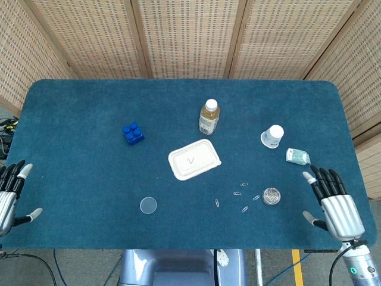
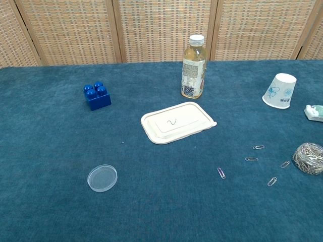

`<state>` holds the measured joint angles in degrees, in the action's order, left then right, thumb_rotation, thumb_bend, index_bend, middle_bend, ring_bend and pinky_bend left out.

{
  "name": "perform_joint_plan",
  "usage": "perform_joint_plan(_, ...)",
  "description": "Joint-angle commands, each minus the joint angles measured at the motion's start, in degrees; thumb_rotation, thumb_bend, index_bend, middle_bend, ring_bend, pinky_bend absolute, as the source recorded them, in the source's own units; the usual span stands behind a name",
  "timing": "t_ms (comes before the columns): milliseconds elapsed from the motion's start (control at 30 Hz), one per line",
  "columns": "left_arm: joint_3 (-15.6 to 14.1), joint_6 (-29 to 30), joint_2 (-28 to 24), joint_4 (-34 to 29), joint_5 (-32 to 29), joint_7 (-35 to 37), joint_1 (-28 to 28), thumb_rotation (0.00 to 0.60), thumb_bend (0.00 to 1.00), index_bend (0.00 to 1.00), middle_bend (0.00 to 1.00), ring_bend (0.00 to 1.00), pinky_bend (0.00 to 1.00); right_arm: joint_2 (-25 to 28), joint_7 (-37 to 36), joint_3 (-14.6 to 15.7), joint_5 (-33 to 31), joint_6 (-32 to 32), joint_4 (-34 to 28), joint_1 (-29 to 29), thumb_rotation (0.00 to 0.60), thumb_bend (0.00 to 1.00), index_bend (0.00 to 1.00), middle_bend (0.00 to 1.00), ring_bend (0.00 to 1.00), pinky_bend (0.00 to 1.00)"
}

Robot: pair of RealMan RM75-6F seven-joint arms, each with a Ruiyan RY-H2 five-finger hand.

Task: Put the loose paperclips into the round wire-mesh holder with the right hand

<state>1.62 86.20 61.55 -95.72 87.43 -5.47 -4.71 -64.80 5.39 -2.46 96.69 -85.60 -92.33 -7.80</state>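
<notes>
Several loose paperclips lie on the blue table cloth at the front right: one (image 1: 217, 203) furthest left, others (image 1: 244, 209) nearer the holder; the chest view shows them too (image 2: 221, 173). The round wire-mesh holder (image 1: 271, 196) (image 2: 309, 158) stands just right of them and has clips in it. My right hand (image 1: 333, 204) hovers open at the table's right front edge, fingers spread, to the right of the holder and apart from it. My left hand (image 1: 11, 196) is open at the left front edge. Neither hand shows in the chest view.
A white lidded tray (image 1: 194, 159) lies mid-table, a juice bottle (image 1: 208, 117) behind it. A paper cup (image 1: 272, 136) and a small green packet (image 1: 297, 157) sit at the right. A blue block (image 1: 133, 133) and a clear round lid (image 1: 149, 205) are to the left.
</notes>
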Motion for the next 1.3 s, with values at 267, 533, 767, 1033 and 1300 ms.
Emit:
perform_joint_plan(267,0.6,-0.8,0.6,0.4,-1.6,-0.8,-0.3,0.600,0.00,0.00,0.00,0.00,0.00,-0.2,-4.7,-0.3,4.1,21.8,-4.4,-16.1,0.600,0.26,0.37,0.00,0.00,0.00)
perform_joint_plan(533,0.7,-2.3,1.5,0.9,-2.7,-2.3,-0.9,0.600,0.00,0.00,0.00,0.00,0.00,-8.4,0.2,-0.1,0.1,30.8,-0.3,-21.4,0.600,0.32,0.43,0.00,0.00,0.00)
perform_joint_plan(767,0.5,-1.9,1.7,0.7,-2.5,-2.8,-0.8,0.600,0.00,0.00,0.00,0.00,0.00,-13.0,3.3,0.5,-1.2,32.7,3.6,-23.1,0.600,0.38,0.43,0.00,0.00,0.00)
perform_joint_plan(1033,0.6,-2.1,1.7,0.8,-2.8,-2.9,-0.8,0.600,0.00,0.00,0.00,0.00,0.00,-15.5,5.7,1.6,-3.5,34.2,6.6,-24.1,0.600,0.38,0.43,0.00,0.00,0.00)
perform_joint_plan(1300,0.6,-2.4,1.9,0.8,-2.9,-3.1,-1.0,0.600,0.00,0.00,0.00,0.00,0.00,-15.8,5.9,3.9,-2.7,32.9,10.0,-23.8,0.600,0.38,0.43,0.00,0.00,0.00)
